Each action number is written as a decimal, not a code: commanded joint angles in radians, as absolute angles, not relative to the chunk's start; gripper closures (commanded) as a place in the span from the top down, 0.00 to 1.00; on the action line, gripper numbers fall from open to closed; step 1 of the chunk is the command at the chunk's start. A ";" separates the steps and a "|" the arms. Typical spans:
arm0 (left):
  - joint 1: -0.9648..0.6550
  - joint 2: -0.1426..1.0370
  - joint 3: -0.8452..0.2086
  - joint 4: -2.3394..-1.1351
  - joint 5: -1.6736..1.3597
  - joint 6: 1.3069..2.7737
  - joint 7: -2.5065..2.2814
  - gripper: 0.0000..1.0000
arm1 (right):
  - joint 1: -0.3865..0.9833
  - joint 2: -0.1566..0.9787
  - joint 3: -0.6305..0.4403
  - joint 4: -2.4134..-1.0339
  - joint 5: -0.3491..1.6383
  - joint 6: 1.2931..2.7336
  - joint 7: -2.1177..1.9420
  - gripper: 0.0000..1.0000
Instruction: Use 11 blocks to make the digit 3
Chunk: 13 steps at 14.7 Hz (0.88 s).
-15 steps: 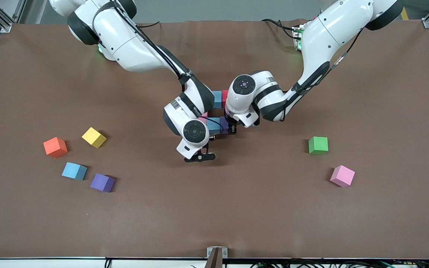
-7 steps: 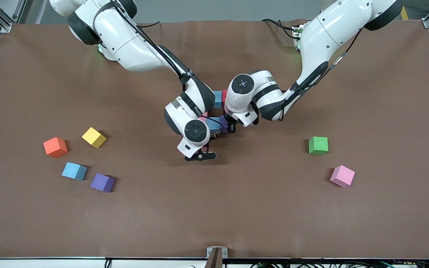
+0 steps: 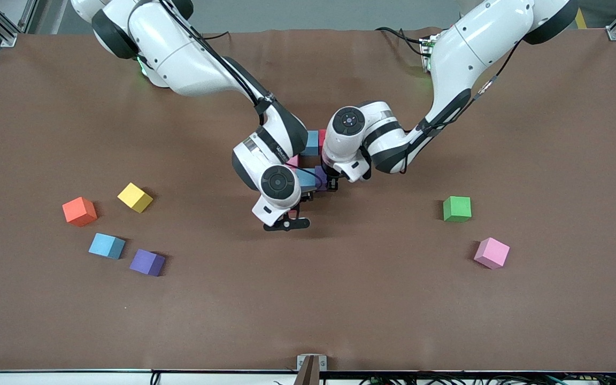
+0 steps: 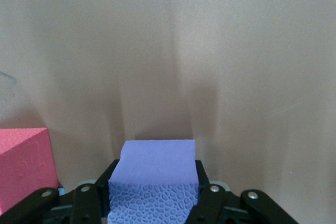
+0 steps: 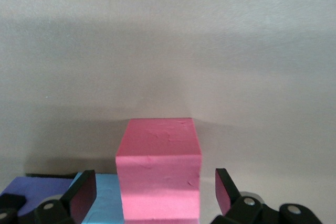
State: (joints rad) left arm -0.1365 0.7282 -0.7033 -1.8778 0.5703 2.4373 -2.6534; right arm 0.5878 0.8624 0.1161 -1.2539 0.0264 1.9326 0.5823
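Foam cubes make up the whole job, and they look light, matte and slightly yielding, so a flat pinch across two opposite side faces should hold without slipping. Squeezing hard is likely to dent a cube rather than break it.

The left end effector (image 4: 152, 203) stands over the partly built digit at mid-worktop (image 3: 308, 321), its fingers closed onto the purple block (image 4: 153, 171) across two side faces; the block appears to sit on the worktop, just beside a red block (image 4: 23, 166).

The right end effector (image 5: 155, 195) hangs over the same cluster with its fingers spread wide on either side of a pink block (image 5: 158, 174), clear of both faces. A blue block (image 5: 102, 198) lies beside the pink one.

In the front view only part of the digit (image 3: 312, 160) shows between the two wrists, so its exact outline cannot be told.

Loose blocks lie apart:
- toward the right arm's end, a yellow block (image 3: 135, 197), a second blue block (image 3: 107, 246) and a second purple block (image 3: 147, 262), with an orange cube (image 3: 79, 211) among them;
- toward the left arm's end, a green block (image 3: 456, 208) and a second pink block (image 3: 492, 252).

Several sit turned on the worktop, so the wrist probably needs to square up with a cube's faces first.
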 commanded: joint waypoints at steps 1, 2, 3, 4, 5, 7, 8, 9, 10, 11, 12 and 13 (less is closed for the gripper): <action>-0.137 0.727 -0.703 -1.882 0.591 2.453 -2.655 0.86 | 0.577 0.798 0.115 -1.289 0.015 1.908 0.600 1.00; -0.138 0.729 -0.703 -1.882 0.591 2.453 -2.654 1.00 | 0.571 0.784 0.109 -1.287 0.015 1.899 0.598 1.00; -0.138 0.727 -0.703 -1.884 0.591 2.453 -2.655 1.00 | 0.562 0.769 0.098 -1.287 0.015 1.882 0.595 1.00; -0.137 0.726 -0.703 -1.884 0.591 2.451 -2.655 1.00 | 0.549 0.749 0.094 -1.284 0.015 1.862 0.592 1.00; -0.137 0.721 -0.703 -1.885 0.591 2.447 -2.655 1.00 | 0.531 0.730 0.092 -1.272 0.015 1.844 0.589 1.00; -0.129 0.710 -0.704 -1.885 0.591 2.442 -2.657 1.00 | 0.487 0.701 0.089 -1.259 0.012 1.797 0.595 1.00; -0.127 0.700 -0.709 -1.887 0.591 2.439 -2.658 1.00 | 0.460 0.686 0.074 -1.259 0.011 1.795 0.595 1.00; -0.117 0.692 -0.722 -1.888 0.591 2.430 -2.660 1.00 | 0.434 0.677 0.052 -1.259 0.011 1.793 0.591 1.00; -0.101 0.675 -0.748 -1.891 0.589 2.412 -2.660 1.00 | 0.407 0.672 0.038 -1.259 0.011 1.795 0.586 1.00; -0.085 0.655 -0.771 -1.893 0.589 2.380 -2.660 1.00 | 0.378 0.672 0.035 -1.259 0.006 1.798 0.584 1.00; -0.056 0.634 -0.814 -1.893 0.581 2.332 -2.657 1.00 | 0.335 0.672 0.035 -1.259 0.008 1.801 0.584 1.00; -0.001 0.623 -0.883 -1.893 0.578 2.285 -2.657 1.00 | 0.298 0.672 0.037 -1.259 0.012 1.801 0.583 1.00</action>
